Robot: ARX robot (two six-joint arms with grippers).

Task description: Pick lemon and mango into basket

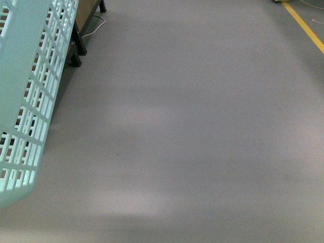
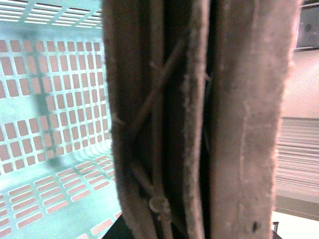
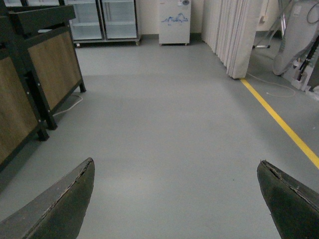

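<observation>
My right gripper hangs wide open above the grey floor. The teal basket tilts at the floor's left edge, its brown handle filling the left wrist view. My left gripper is closed on that handle.

The basket on the left is pale teal, its walls a regular grid of small oblong slots. Seen from inside, the slots show reddish-brown against the teal. Its handle is dull brown, ribbed and criss-crossed. The floor is plain grey, with one yellow line along the far right. Further off stand cabinets on the left with wood-brown panels in black frames, a pleated white curtain, and a white unit bearing a blue mark. The right gripper has dark jaws, near black.
</observation>
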